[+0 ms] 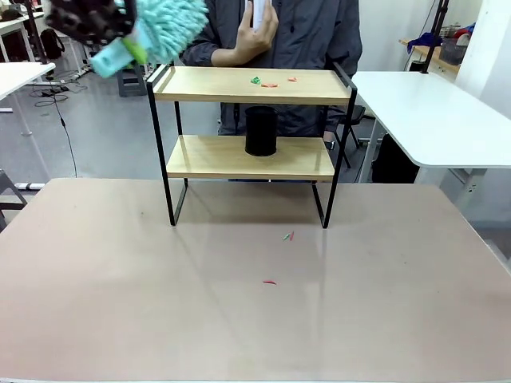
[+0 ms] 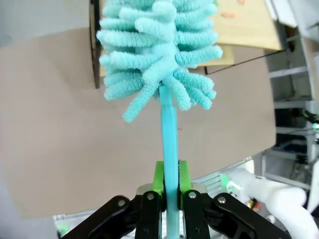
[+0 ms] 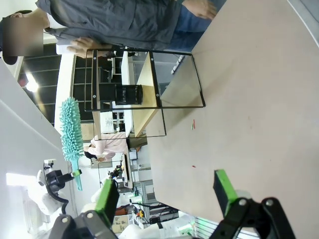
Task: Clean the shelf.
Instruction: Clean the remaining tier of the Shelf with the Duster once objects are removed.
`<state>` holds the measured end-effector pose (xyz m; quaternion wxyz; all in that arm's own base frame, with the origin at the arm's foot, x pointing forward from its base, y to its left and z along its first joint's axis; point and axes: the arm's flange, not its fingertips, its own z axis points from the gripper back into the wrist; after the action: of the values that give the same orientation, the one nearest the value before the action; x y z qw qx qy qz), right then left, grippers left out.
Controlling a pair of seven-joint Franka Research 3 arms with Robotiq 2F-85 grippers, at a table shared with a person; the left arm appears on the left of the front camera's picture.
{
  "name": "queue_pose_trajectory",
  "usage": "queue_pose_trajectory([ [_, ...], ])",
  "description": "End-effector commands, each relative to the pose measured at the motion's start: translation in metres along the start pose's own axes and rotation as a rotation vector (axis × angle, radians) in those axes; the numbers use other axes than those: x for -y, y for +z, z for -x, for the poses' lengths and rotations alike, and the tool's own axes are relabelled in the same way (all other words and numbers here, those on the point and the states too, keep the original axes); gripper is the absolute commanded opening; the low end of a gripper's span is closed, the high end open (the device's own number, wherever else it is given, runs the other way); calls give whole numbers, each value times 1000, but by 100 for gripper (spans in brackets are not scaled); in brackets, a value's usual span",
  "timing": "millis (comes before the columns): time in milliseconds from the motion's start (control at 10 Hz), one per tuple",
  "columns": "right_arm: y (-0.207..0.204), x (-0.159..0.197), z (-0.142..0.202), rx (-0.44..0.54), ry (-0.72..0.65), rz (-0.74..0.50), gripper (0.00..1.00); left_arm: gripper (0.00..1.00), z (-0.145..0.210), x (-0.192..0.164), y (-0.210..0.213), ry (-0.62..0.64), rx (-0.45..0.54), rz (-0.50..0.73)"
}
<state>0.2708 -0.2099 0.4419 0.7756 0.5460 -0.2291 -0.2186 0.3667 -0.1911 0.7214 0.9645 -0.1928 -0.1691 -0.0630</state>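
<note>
The shelf, two light wooden boards in a thin black frame, stands at the table's far middle. Small red and green scraps lie on its top board, and a black cup stands on the lower board. My left gripper, up at the top left just beside the shelf's left end, is shut on the handle of a teal fluffy duster. The left wrist view shows that duster rising from the shut fingers with the shelf beyond. My right gripper stands open, far from the shelf.
A person stands behind the shelf with a hand raised holding something white. Red and green scraps lie on the tan table in front of the shelf. White side tables stand at the right and far left.
</note>
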Motion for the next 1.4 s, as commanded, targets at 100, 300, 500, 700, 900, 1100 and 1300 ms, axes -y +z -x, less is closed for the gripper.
queue_pose_trajectory([
  [100, -3, 0, 1, 13, 21, -28, 100, 13, -43, 22, -16, -13, -77, -87],
  [300, -3, 0, 1, 13, 21, -28, 100, 13, -50, 35, -29, -15, -121, -110],
  [500, -3, 0, 1, 13, 21, -28, 100, 13, -49, 44, -39, -43, -153, -133],
  [700, -3, 0, 1, 13, 21, -28, 100, 13, -46, 54, -53, -89, -192, -143],
  [900, -3, 0, 1, 13, 21, -28, 100, 13, -48, 62, -61, -126, -202, -141],
  [1100, -3, 0, 1, 13, 21, -28, 100, 13, -50, 66, -68, -156, -225, -123],
  [1300, -3, 0, 1, 13, 21, -28, 100, 13, -48, 70, -67, -250, -263, -43],
])
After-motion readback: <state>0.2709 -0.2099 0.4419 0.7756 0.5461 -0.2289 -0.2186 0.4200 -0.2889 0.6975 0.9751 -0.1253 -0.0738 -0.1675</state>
